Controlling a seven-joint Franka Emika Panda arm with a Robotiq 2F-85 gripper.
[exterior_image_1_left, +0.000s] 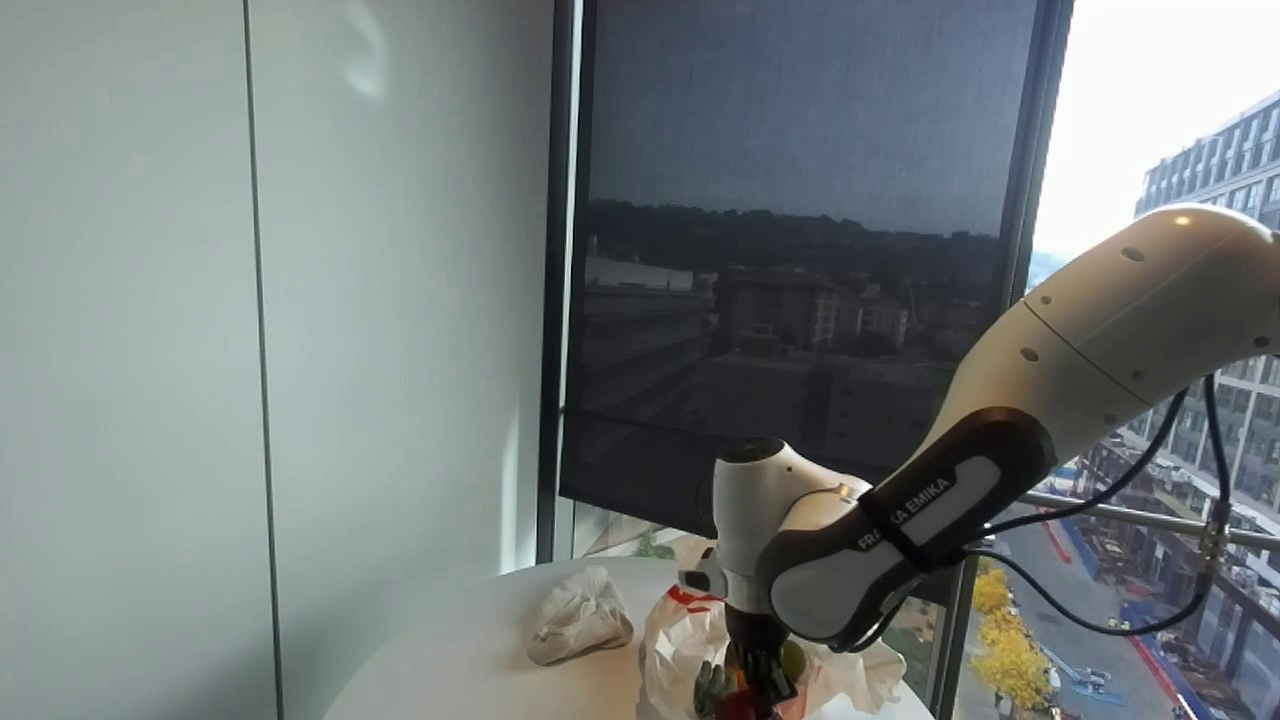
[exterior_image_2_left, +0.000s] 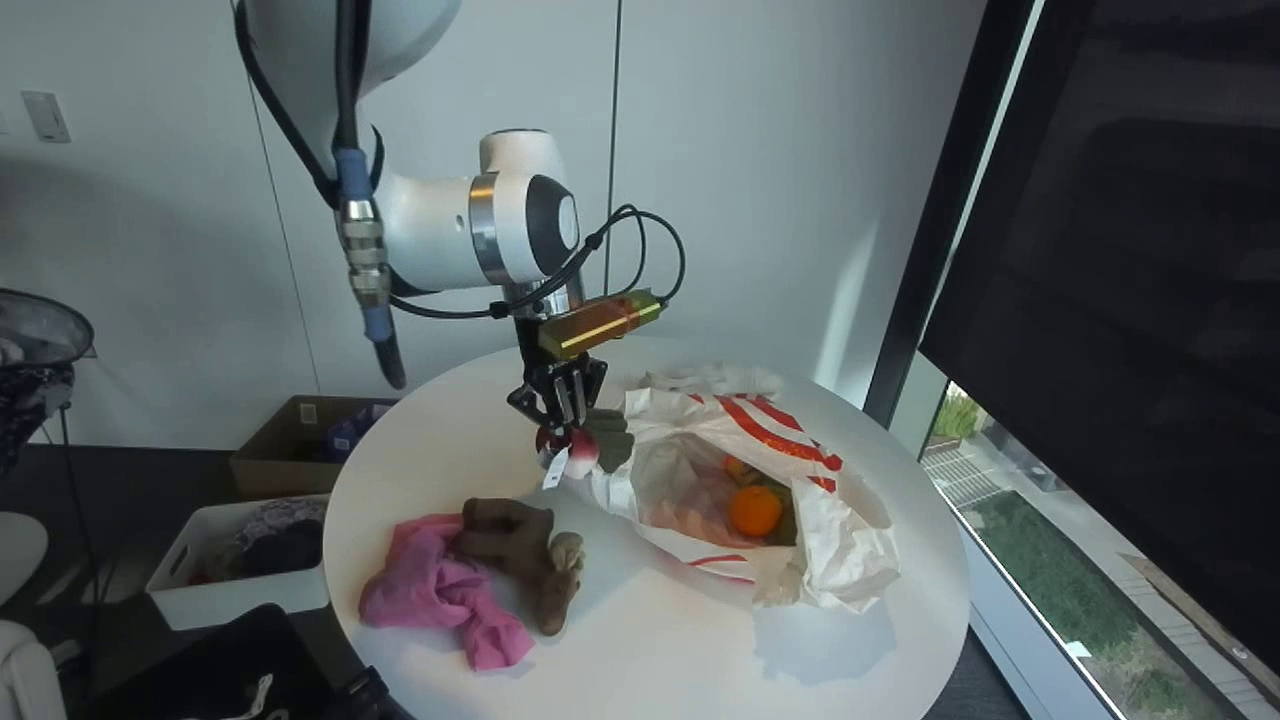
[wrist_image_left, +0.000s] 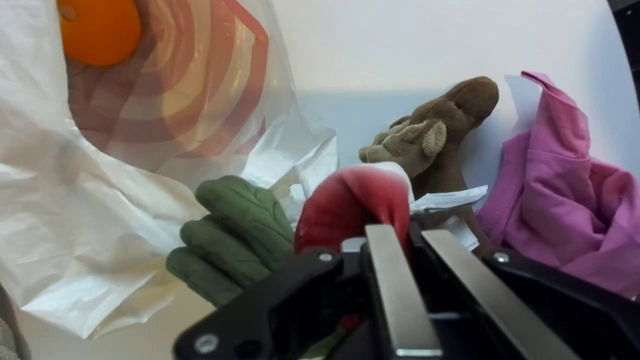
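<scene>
We are viewing one white jointed robot arm (exterior_image_1_left: 1000, 365), reaching over a round white table (exterior_image_2_left: 640, 660); one black gripper (wrist_image_left: 409, 232), aiming down, its narrowed jaws pinching one red-and-white, green-leaved plush toy (wrist_image_left: 350, 205) beside a crinkled white red-striped bag (exterior_image_2_left: 855, 550); long axis running near-sideways in the wrist view, leaves (wrist_image_left: 235, 237) pointing left, bagward.

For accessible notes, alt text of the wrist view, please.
Gripper holding a red plush, green plush leaves beside it. A round orange object sits in a white bag at left; brown plush and pink cloth at right.
</scene>
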